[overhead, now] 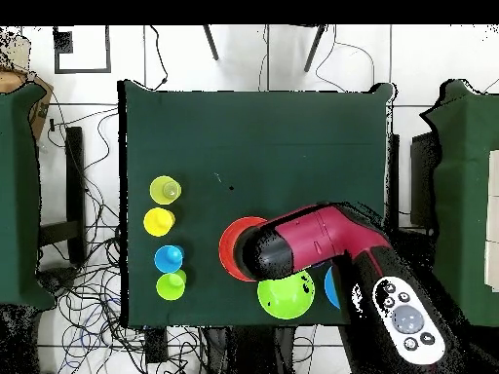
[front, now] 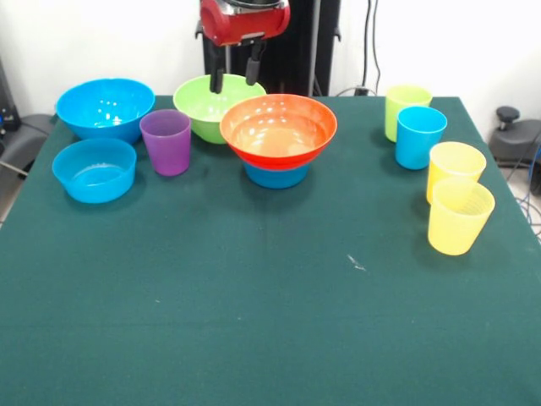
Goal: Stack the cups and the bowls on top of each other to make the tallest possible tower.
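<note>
Pincer (front: pixel 234 71) open above green bowl (front: pixel 211 106), arm cropped

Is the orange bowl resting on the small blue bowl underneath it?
Touching. The front view shows the orange bowl sitting directly on the small blue bowl, no gap between them.

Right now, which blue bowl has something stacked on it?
The small blue bowl under the wide orange bowl; the other two blue bowls stand bare at the left.
</note>
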### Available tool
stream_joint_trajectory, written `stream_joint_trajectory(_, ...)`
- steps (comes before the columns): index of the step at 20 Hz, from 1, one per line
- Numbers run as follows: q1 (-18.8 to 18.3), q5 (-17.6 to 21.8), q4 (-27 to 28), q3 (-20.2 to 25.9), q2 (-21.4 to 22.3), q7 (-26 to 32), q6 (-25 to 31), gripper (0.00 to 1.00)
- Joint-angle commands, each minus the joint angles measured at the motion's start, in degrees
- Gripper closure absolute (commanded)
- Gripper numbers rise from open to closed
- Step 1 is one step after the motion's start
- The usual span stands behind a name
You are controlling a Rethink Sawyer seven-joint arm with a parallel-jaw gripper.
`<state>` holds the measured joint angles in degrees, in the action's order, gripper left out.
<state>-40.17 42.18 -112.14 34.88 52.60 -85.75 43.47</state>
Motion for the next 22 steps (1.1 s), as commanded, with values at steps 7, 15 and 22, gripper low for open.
stream_joint_trajectory(7,-2.25,5.41,-2.11,6.52,-4.51,19.37,3.78,0.0)
stream_joint_trajectory(15,-7.21,2.86,-2.84,11.05,-4.12,22.25,5.29,0.0)
stream_joint_trajectory(22,-12.38,1.55,-2.66,15.3,-5.98,25.55,6.88,0.0)
